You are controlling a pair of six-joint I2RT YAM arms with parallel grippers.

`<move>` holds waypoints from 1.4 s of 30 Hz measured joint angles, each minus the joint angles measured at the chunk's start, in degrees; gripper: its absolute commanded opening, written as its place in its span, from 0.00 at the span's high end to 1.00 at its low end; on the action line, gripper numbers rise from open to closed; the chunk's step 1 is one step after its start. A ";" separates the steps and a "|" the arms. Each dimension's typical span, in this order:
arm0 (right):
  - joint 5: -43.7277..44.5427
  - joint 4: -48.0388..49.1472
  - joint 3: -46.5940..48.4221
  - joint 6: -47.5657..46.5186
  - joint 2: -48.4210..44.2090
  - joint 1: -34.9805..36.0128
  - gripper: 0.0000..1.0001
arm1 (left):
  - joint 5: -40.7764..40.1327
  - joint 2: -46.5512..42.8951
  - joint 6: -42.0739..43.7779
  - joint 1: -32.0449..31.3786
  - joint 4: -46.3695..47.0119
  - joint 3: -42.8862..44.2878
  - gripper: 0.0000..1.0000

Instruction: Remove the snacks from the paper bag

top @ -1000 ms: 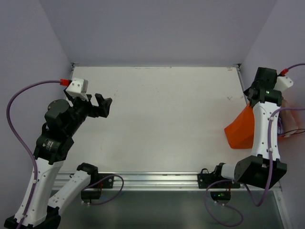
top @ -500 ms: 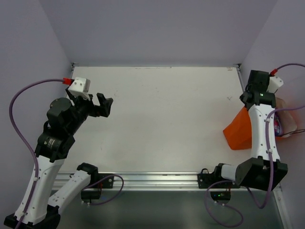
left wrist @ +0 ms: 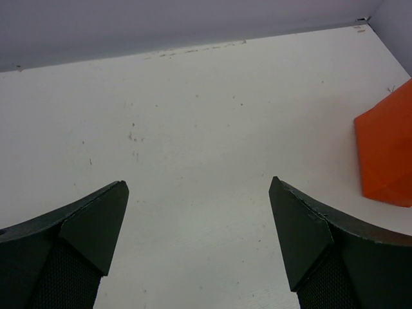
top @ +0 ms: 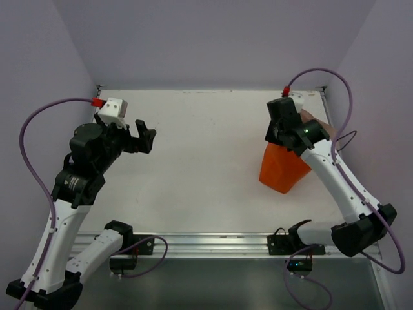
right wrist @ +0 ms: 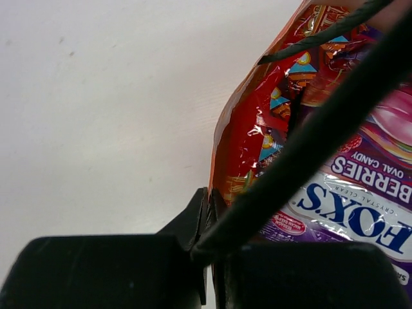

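The orange paper bag stands tilted on the right half of the white table, and its corner shows at the right edge of the left wrist view. My right gripper is over the bag's top. In the right wrist view that gripper is shut on the bag's thin orange rim. Snacks show inside the bag: a red foil packet and a purple berries packet. A dark cord crosses in front of them. My left gripper hovers open and empty over the table's left side.
Pale walls close the table at the back and on both sides. A metal rail with the arm bases runs along the near edge. Purple cables loop beside both arms.
My right gripper has shut on the bag's rim and swung left from the right wall, taking the bag with it onto the table. The left arm has shifted only slightly.
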 measured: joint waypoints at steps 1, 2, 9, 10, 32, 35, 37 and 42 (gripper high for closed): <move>-0.33 -0.13 1.03 0.44 0.87 2.91 1.00 | 0.11 0.26 -0.11 0.00 0.02 0.09 0.00; -0.81 -0.24 2.27 1.01 2.10 5.66 1.00 | 0.26 0.57 -0.17 0.00 0.02 0.11 0.00; -1.51 -1.09 16.96 3.15 16.28 22.27 1.00 | 1.25 2.78 -1.14 0.00 -0.76 0.11 0.00; -1.66 -1.11 19.61 3.15 18.93 24.13 1.00 | 1.33 2.89 -1.22 0.00 -0.90 0.11 0.00; -4.13 2.16 37.86 -2.08 27.43 35.69 0.15 | 2.80 3.63 -9.25 0.00 -1.11 0.09 0.00; -2.54 2.71 33.31 -2.97 19.74 35.69 0.09 | 5.97 5.73 -11.26 0.00 -0.70 0.11 0.00; -1.25 3.28 29.94 -3.65 14.25 35.69 0.06 | 8.50 7.32 -12.39 -0.04 -0.31 0.11 0.00; 1.57 6.58 20.35 -5.20 1.66 35.63 0.04 | 11.65 10.80 -14.34 -2.45 1.16 0.11 0.10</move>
